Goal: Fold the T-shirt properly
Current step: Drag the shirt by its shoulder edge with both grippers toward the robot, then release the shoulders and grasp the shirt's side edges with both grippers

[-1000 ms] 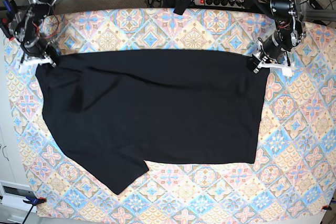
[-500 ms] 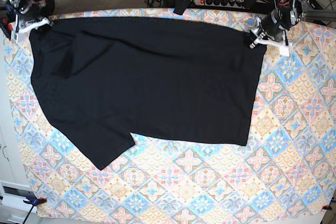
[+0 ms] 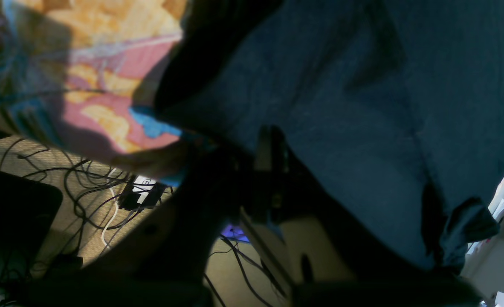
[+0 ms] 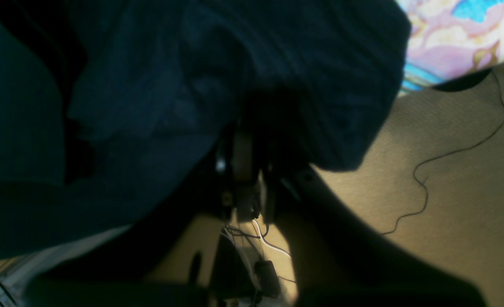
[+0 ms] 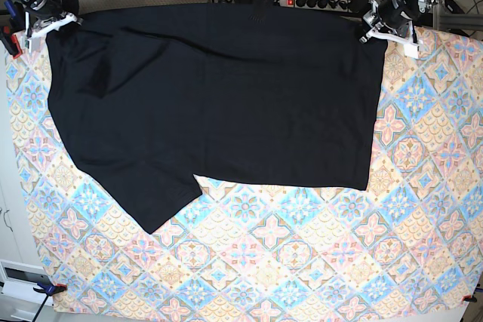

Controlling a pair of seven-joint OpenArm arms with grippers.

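T-shirt (image 5: 219, 96): it lies spread on the worktop (image 5: 423, 209), black and mostly flat. It fills the upper two thirds of the base view, and its top edge reaches the far border of the patterned cloth (image 5: 302, 262). One sleeve points to the lower left.

Left end effector (image 5: 375, 29): upper right of the base view, at the shirt's top right corner. Its fingers are pressed together and pinch the fabric there. In the left wrist view the dark cloth hangs over the pinched fingers, and the floor with cables (image 3: 85, 200) shows below.

Right end effector (image 5: 51, 24): upper left of the base view, at the shirt's top left corner. It is also pressed together on the cloth. The right wrist view is dark, but the fabric (image 4: 149, 85) drapes around the fingers.

Step in hand: I judge that both arms hold the far edge by its two corners and stretch the shirt flat, as preparation for the first fold. No fold is made yet.

Wrinkles: a diagonal crease runs near the upper left, beside the sleeve area; the rest looks smooth.

Next move: it probably calls for opening both grippers, letting go of the corners where they lie, and drawing the hands away from the shirt.

Risk: if one arm leads, the fold becomes oblique; the cloth can also slip from a thin pinch.
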